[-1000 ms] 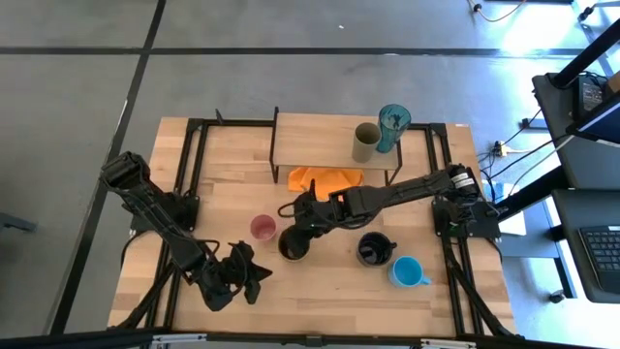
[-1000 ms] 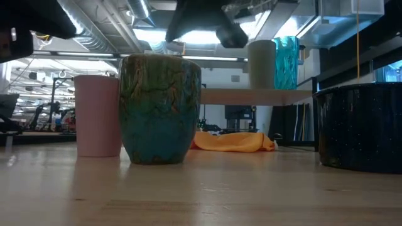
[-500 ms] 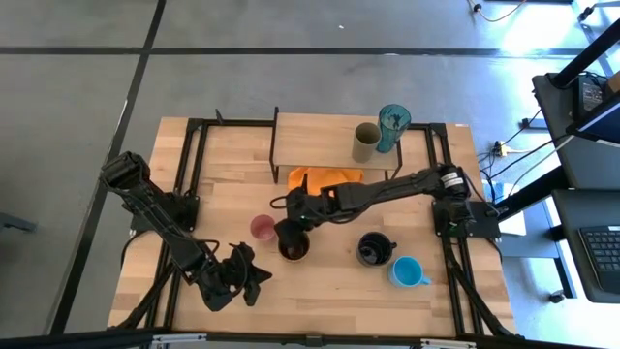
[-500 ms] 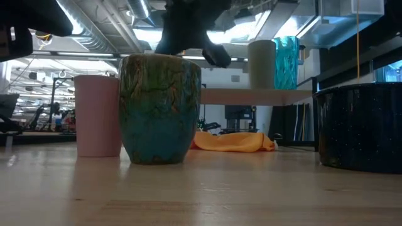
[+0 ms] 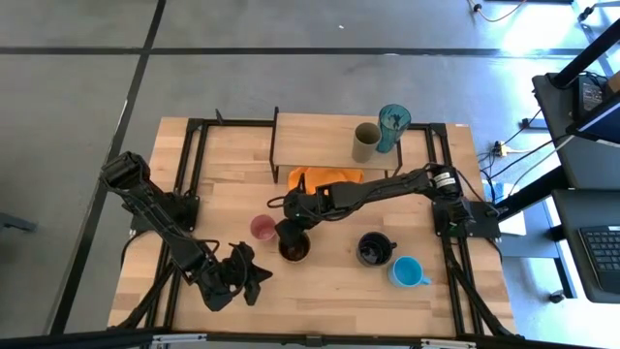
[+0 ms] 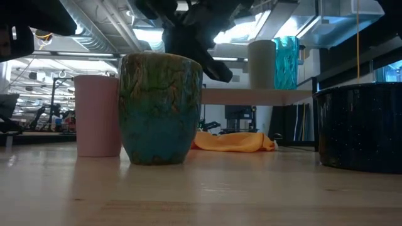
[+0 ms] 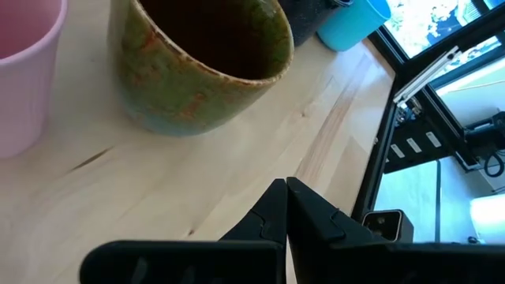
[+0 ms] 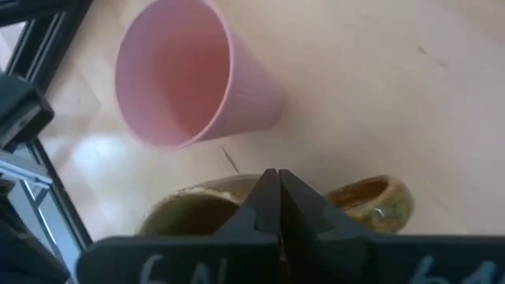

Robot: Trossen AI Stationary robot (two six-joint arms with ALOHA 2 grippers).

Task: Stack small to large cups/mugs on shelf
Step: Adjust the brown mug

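Two cups already on the shelf (image 5: pixel 320 131) at the table's far side — olive-grey cup (image 5: pixel 366 142) and teal patterned tumbler (image 5: pixel 392 126), side by side toward the shelf's right end. Orange cloth (image 5: pixel 325 178) bunched on the tabletop just in front of the shelf. Four more left on the table: pink cup (image 5: pixel 263 228) just beside the mustard-brown mug (image 5: pixel 294 246), then the black mug (image 5: pixel 374 249) and the light blue mug (image 5: pixel 408 271) farther right, near each other. Right gripper (image 5: pixel 290 225) stretched across the table, over the far rim of the mustard-brown mug — fingers pressed together, holding nothing. Left gripper (image 5: pixel 254 274) low near the table's front edge, left of the mustard-brown mug and apart from it, fingers likewise pressed together and empty.
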